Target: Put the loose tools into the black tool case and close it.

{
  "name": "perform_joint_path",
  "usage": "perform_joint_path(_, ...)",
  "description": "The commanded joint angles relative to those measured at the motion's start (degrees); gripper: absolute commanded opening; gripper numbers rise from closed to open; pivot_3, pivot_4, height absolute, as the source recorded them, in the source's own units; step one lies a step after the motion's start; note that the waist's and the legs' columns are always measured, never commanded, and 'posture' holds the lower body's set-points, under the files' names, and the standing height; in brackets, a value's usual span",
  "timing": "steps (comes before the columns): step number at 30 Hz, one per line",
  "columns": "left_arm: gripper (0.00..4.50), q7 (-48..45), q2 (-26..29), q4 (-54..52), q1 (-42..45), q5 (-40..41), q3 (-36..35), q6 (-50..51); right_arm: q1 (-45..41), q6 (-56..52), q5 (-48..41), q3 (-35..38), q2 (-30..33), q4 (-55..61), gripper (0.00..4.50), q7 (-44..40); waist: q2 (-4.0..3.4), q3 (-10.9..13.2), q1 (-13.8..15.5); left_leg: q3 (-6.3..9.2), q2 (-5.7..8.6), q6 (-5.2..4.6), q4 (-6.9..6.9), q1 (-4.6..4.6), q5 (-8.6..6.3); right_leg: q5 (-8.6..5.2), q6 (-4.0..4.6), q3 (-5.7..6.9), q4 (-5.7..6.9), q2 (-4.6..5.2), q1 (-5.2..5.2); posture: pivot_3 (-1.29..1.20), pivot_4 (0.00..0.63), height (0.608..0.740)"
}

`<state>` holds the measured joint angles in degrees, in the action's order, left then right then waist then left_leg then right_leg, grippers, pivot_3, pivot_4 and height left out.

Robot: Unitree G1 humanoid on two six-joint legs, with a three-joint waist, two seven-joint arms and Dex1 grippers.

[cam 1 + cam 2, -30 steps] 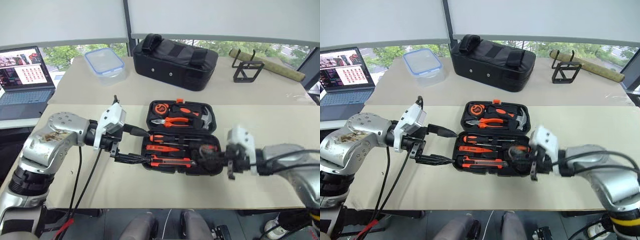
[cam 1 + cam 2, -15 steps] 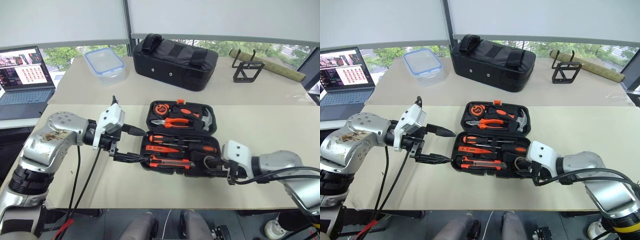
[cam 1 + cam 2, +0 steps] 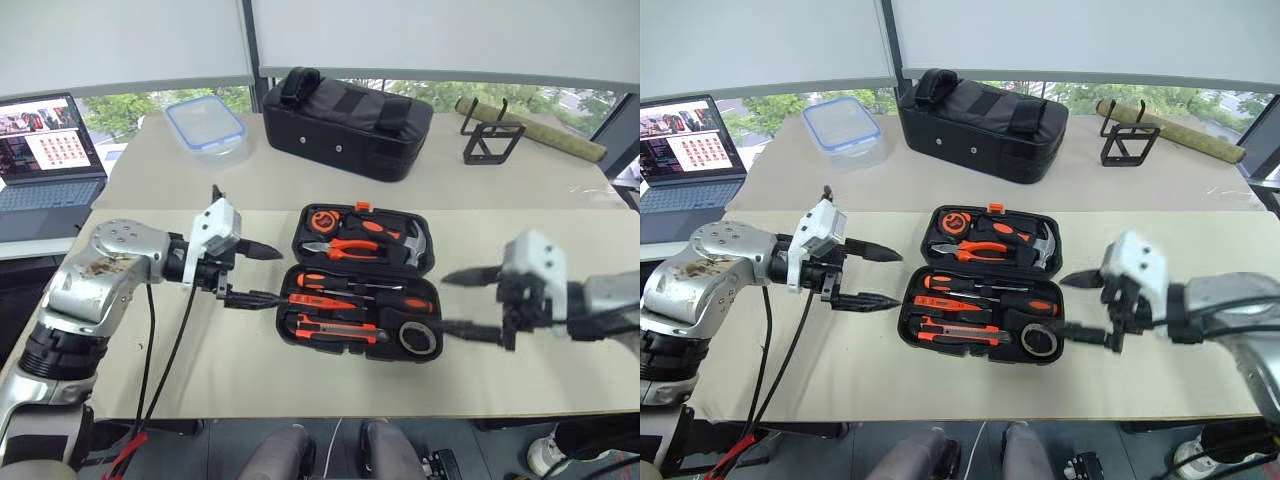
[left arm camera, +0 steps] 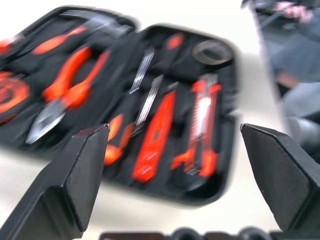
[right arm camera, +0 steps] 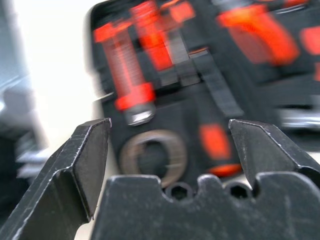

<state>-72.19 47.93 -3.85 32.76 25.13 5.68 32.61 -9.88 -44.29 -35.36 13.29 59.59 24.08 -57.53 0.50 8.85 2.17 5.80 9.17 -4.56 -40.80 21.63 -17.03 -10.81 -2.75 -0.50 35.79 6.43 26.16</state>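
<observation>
One black tool case (image 3: 360, 283), lying open mid-desk (image 3: 560, 380). Its near half holds three screwdrivers (image 3: 345, 281), one utility knife (image 3: 335, 329) and one tape roll (image 3: 417, 337). Left gripper (image 3: 262, 274) beside the case's left edge, wide, empty; right gripper (image 3: 470, 302) just right of it, wide, empty.

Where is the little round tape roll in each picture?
Left eye view: tape roll in the near right corner of the open black tool case.
Right eye view: same corner.
Left wrist view: a ring at the case's far corner.
Right wrist view: a ring between the right gripper's fingers.
Shared landmark: the orange utility knife lies beside it.
</observation>
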Motion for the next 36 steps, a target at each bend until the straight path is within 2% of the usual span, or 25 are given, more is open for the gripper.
perform_joint_path(1,2.99,2.5,-1.0,7.0,0.5,-5.5,1.2,-5.8,-1.6,0.8,2.6,-0.3,-0.8,-5.1,3.00,2.5,0.00,0.0,0.1,0.01,0.00,-0.04,0.00,0.06,0.02,0.00,0.00,0.01,0.00,0.01,0.04,0.00,0.150,0.717)
perform_joint_path(9,0.06,7.0,-7.7,20.1,2.5,-16.1,6.8,-16.2,-6.2,13.7,16.1,-12.7,-3.2,-17.2,0.28,1.9,0.00,0.0,-0.1,-0.02,0.02,-0.34,-0.03,0.10,0.19,0.00,0.00,0.03,0.07,0.03,0.11,0.00,0.150,0.717)
perform_joint_path(10,0.00,7.7,-9.0,20.7,2.7,-16.4,7.0,-16.2,-6.9,15.5,17.7,-14.4,-3.6,-18.4,0.09,1.4,-0.01,0.0,-0.1,-0.02,0.02,-0.35,-0.04,0.16,0.20,0.00,0.00,0.03,0.07,0.03,0.14,0.00,0.150,0.717)
perform_joint_path(13,0.00,8.0,-12.0,20.3,2.7,-15.9,6.8,-15.2,-8.8,19.2,20.7,-17.1,-5.3,-20.7,0.09,1.3,0.00,0.0,-0.3,-0.02,0.02,-0.37,-0.07,0.19,0.21,0.00,-0.01,0.03,0.07,0.02,0.16,0.00,0.150,0.717)
perform_joint_path(16,0.00,4.9,-12.6,15.8,0.6,-13.8,7.3,-13.6,-9.3,21.0,20.9,-17.6,-6.4,-20.1,0.09,-0.3,-0.01,0.0,-0.4,-0.01,0.02,-0.38,-0.11,0.20,0.22,0.00,-0.01,0.04,0.08,0.01,0.17,0.00,0.150,0.717)
perform_joint_path(20,0.00,-2.1,-8.7,5.1,-5.3,-11.2,8.6,-12.4,-5.9,24.6,18.8,-15.8,-5.6,-15.3,0.09,-4.7,-0.02,0.0,-1.2,-0.01,-0.02,-0.39,-0.07,0.20,0.22,0.00,-0.01,0.02,0.21,0.00,0.23,0.00,0.150,0.717)
perform_joint_path(24,0.00,-4.0,-5.2,-0.8,-10.2,-12.2,9.5,-12.3,-2.9,23.5,17.3,-13.4,-5.8,-11.1,0.09,-4.8,-0.04,0.0,-1.6,0.00,-0.04,-0.39,-0.03,0.25,0.22,0.00,-0.01,0.06,0.14,-0.02,0.26,0.00,0.150,0.717)
perform_joint_path(30,0.00,-0.8,-3.9,-1.5,-14.4,-15.2,8.8,-14.2,2.0,22.8,20.0,-10.8,-4.7,-9.1,0.09,-3.0,-0.07,0.0,-1.5,-0.01,-0.04,-0.31,0.01,0.04,0.17,-0.02,0.01,0.02,0.03,-0.04,0.09,0.00,0.150,0.717)
perform_joint_path(35,0.00,1.1,0.0,0.1,-17.4,-14.7,4.0,-11.6,6.1,19.2,20.4,-5.6,-2.2,-9.0,0.09,-1.1,-0.10,-0.1,-1.5,-0.02,-0.04,-0.31,0.03,-0.06,0.17,-0.02,0.01,0.00,0.06,-0.05,0.03,0.00,0.150,0.717)
perform_joint_path(36,0.26,2.4,0.5,1.9,-17.1,-14.1,2.1,-9.3,5.9,16.0,19.0,-3.6,-2.2,-9.3,0.33,-0.1,-0.12,-0.1,-1.5,-0.02,-0.05,-0.31,0.03,-0.06,0.17,-0.02,0.01,0.00,0.06,-0.05,0.03,0.00,0.150,0.717)
